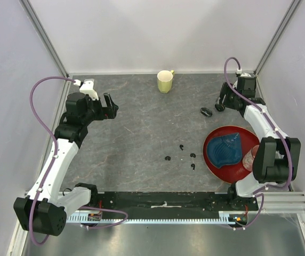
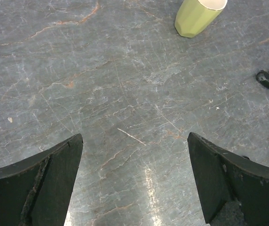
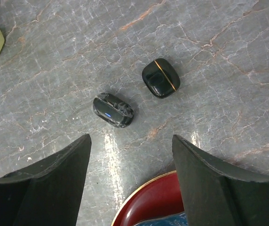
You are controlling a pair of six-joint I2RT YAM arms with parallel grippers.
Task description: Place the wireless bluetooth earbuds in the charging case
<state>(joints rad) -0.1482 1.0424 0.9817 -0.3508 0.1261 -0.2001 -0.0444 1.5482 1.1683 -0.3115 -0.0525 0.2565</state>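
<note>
Yellow-green mug (image 1: 165,81), red plate (image 1: 219,169), blue ridged object (image 1: 224,149) on it

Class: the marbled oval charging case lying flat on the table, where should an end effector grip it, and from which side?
Probably from straight above, closing across the two long sides of the charging case. It lies flat and low, and its short width fits inside the open right end effector.

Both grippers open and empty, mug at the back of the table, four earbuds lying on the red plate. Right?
Not quite. The top view shows the four earbuds lying on the bare table left of the red plate, not on it. The rest holds: left gripper and right gripper open and empty, mug at the back.
</note>
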